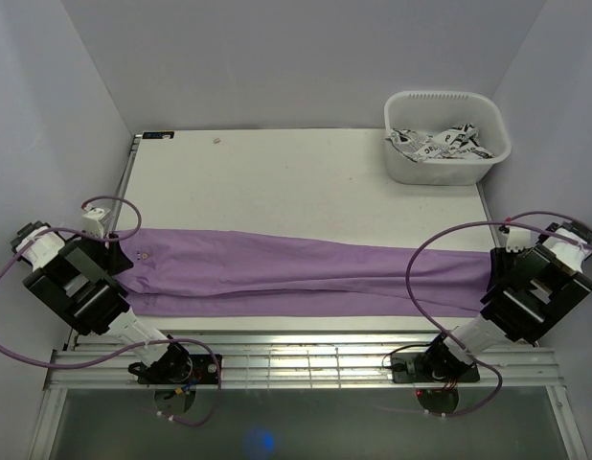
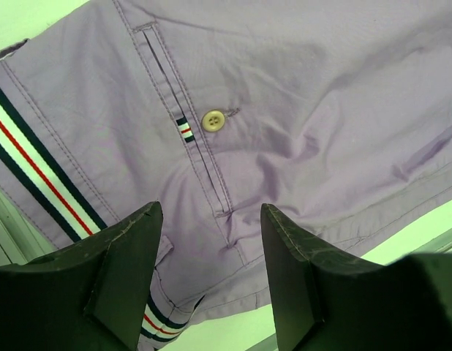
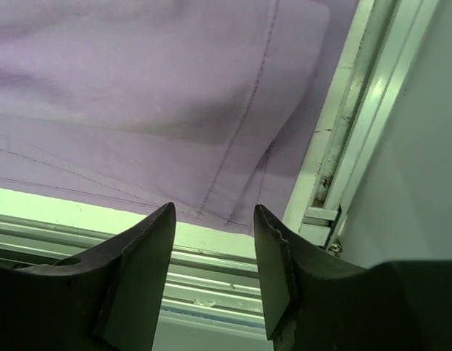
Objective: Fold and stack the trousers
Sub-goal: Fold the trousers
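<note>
- The trousers (image 1: 306, 273) stretch from 9 to 3 o'clock across the table (image 1: 306, 182).
- The left gripper (image 2: 209, 219), spread, hovers over the waist button (image 2: 213, 121).
- The right gripper (image 3: 213, 219), spread, hovers over the hem.

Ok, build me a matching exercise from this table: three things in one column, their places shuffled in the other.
Things:
1 trousers
2 tub
3 button

Places:
A far right corner of the table
B at the waist end, left side
C laid flat across the near side

Pairs: 1-C, 2-A, 3-B
</note>
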`<state>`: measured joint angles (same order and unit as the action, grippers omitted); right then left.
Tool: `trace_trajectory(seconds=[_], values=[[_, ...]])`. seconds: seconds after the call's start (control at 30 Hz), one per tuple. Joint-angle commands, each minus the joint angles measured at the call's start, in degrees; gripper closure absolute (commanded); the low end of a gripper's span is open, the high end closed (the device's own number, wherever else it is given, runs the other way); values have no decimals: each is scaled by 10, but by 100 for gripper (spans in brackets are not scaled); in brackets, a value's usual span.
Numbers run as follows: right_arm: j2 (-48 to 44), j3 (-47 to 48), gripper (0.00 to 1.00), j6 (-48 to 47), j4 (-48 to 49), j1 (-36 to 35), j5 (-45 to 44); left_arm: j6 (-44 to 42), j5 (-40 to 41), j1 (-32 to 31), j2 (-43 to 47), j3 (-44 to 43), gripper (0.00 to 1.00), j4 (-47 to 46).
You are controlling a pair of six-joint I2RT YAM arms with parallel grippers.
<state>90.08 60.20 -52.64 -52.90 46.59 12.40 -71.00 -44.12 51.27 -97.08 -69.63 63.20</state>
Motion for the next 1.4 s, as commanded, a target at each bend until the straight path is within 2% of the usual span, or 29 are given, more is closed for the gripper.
trace_trajectory(seconds=[0.0, 0.17, 0.4, 0.63, 0.83, 0.93, 1.0, 1.03, 1.13, 1.17, 1.23, 1.27, 1.33, 1.37], values=[[21, 9, 46, 17, 2, 1, 31, -13, -39, 3, 17, -13, 33, 21], [74, 48, 36, 42, 11, 1, 77, -22, -36, 3, 22, -1, 33, 21], [113, 69, 31, 44, 14, -1, 111, -24, -38, 3, 22, 12, 32, 17], [111, 45, 21, 43, 47, -3, 125, -26, -40, 3, 21, 11, 31, 18], [101, 23, 11, 47, 97, -2, 81, -31, -35, 3, 24, 10, 31, 18], [88, 20, 10, 45, 99, -2, 94, -35, -35, 3, 25, 15, 31, 18], [97, 26, 15, 40, 83, -3, 121, -35, -35, 3, 24, 19, 31, 18], [101, 36, 26, 33, 58, -3, 132, -36, -33, 3, 25, 20, 31, 17], [119, 48, 40, 12, 18, -4, 167, -34, -27, 7, 24, 17, 32, 12], [123, 51, 48, 8, -9, -4, 170, -34, -25, 8, 22, 15, 32, 12], [133, 60, 54, -9, -37, -4, 176, -45, -19, 9, 22, 10, 32, 18], [133, 70, 66, -10, -50, -4, 174, -82, -16, 9, 24, 7, 32, 39], [128, 83, 77, -17, -63, -4, 165, -135, -9, 15, 30, -4, 32, 68], [125, 97, 90, -14, -64, -4, 160, -175, -4, 16, 36, -7, 31, 84]])
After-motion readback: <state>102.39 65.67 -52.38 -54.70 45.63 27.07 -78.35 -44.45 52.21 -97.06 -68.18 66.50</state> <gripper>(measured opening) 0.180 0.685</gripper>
